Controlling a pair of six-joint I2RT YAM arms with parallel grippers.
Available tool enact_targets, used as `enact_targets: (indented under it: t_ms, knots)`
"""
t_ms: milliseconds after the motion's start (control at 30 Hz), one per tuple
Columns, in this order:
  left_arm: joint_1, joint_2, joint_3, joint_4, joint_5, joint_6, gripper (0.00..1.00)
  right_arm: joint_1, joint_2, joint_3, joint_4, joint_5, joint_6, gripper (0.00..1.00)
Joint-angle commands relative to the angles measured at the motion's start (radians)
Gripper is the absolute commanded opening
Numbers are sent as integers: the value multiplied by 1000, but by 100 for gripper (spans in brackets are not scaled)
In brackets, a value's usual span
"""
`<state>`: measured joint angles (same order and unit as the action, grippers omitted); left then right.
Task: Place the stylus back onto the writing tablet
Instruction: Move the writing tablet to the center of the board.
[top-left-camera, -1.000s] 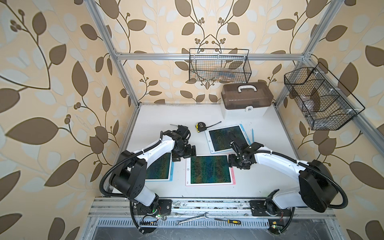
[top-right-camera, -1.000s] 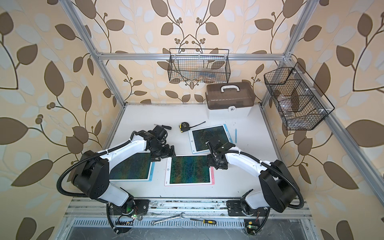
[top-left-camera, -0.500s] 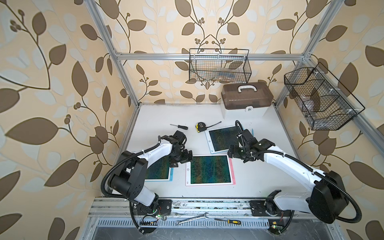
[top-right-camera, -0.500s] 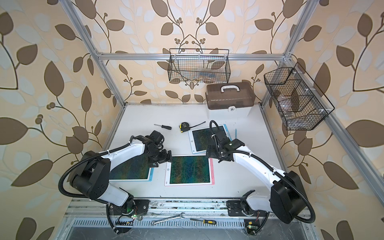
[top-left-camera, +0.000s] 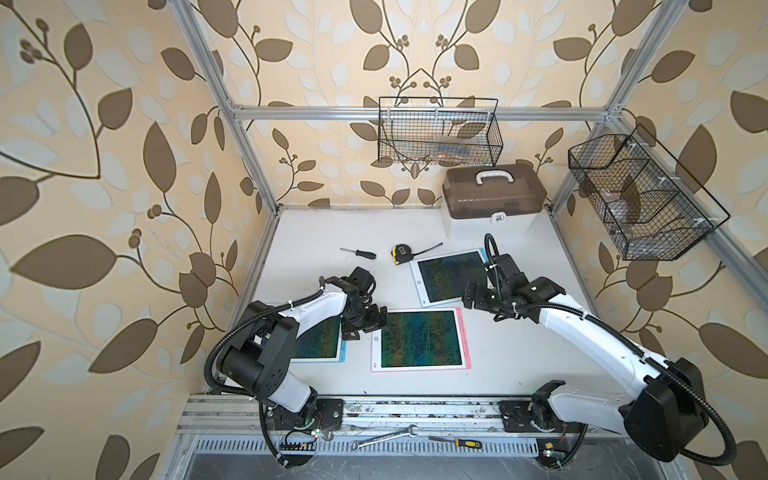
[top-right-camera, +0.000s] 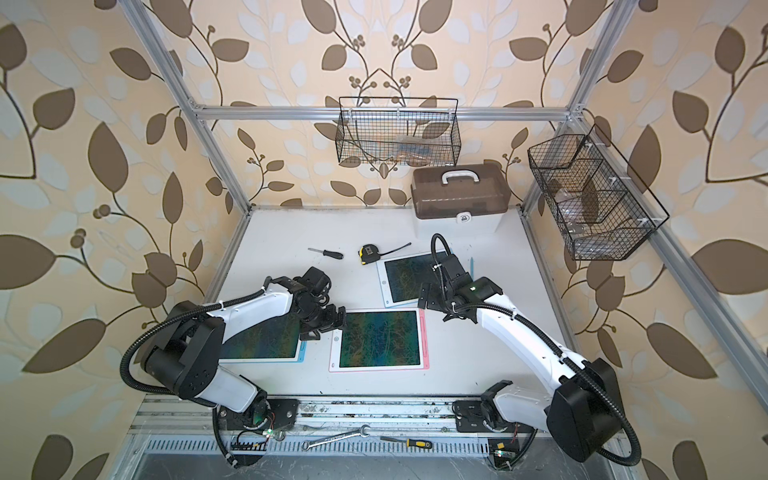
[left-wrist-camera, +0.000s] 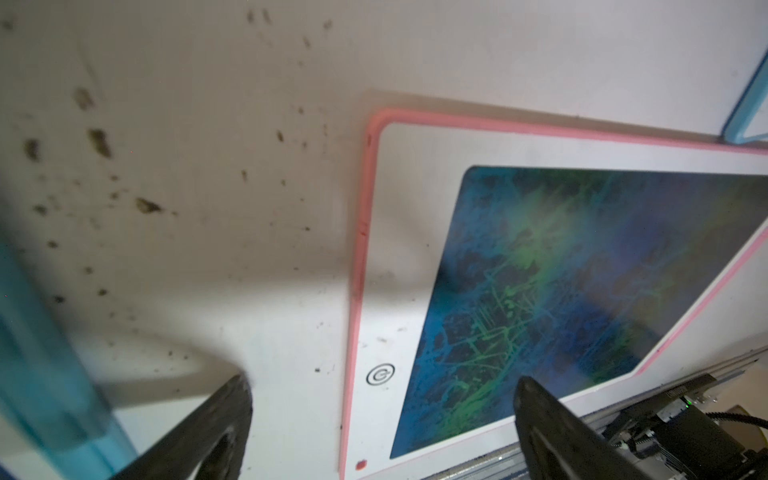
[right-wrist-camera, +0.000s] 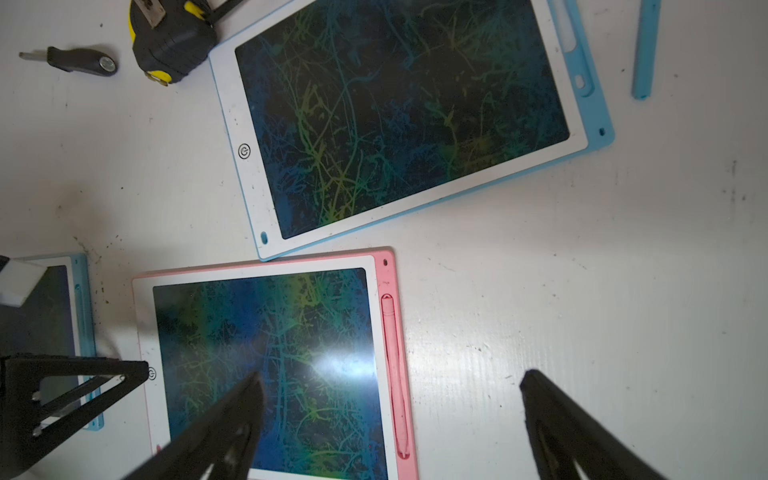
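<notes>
A pink stylus (right-wrist-camera: 392, 374) lies in the slot along the right edge of the pink-framed writing tablet (top-left-camera: 419, 338) (right-wrist-camera: 266, 353) at the table's middle. My right gripper (right-wrist-camera: 390, 376) (top-left-camera: 473, 297) hangs open above that edge, and nothing is between its fingers. At the tablet's left edge (left-wrist-camera: 357, 257) my left gripper (left-wrist-camera: 384, 382) (top-left-camera: 365, 324) is low and open, also empty. A blue stylus (right-wrist-camera: 644, 50) (top-right-camera: 471, 264) lies loose on the table beside the back blue-framed tablet (top-left-camera: 449, 276) (right-wrist-camera: 395, 116), whose slot is empty.
Another blue-framed tablet (top-left-camera: 320, 343) lies under my left arm. A tape measure (top-left-camera: 401, 253) and a small screwdriver (top-left-camera: 359, 252) lie behind the tablets. A brown toolbox (top-left-camera: 492, 199) stands at the back right. Wire baskets (top-left-camera: 438, 133) (top-left-camera: 636, 199) hang on the frame.
My right gripper opened wider and lifted back from the pink tablet's right edge, leaving the pink stylus in its slot. My left gripper slid toward the front along the tablet's left edge.
</notes>
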<state>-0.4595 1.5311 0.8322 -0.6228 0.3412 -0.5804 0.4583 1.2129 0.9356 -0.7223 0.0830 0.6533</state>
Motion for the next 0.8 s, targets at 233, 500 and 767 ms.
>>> enact_targets:
  t_ms: [233,500,767]
  knots:
    - [-57,33,-8,57,18,-77,99,-72,-61,51,-58,2,-39,96]
    - [-118,46,2,80,-3,-125,99,-111,-61,48,-69,-20,-53,96]
    - [-175,77,32,94,-12,-160,99,-175,-83,37,-86,-27,-75,96]
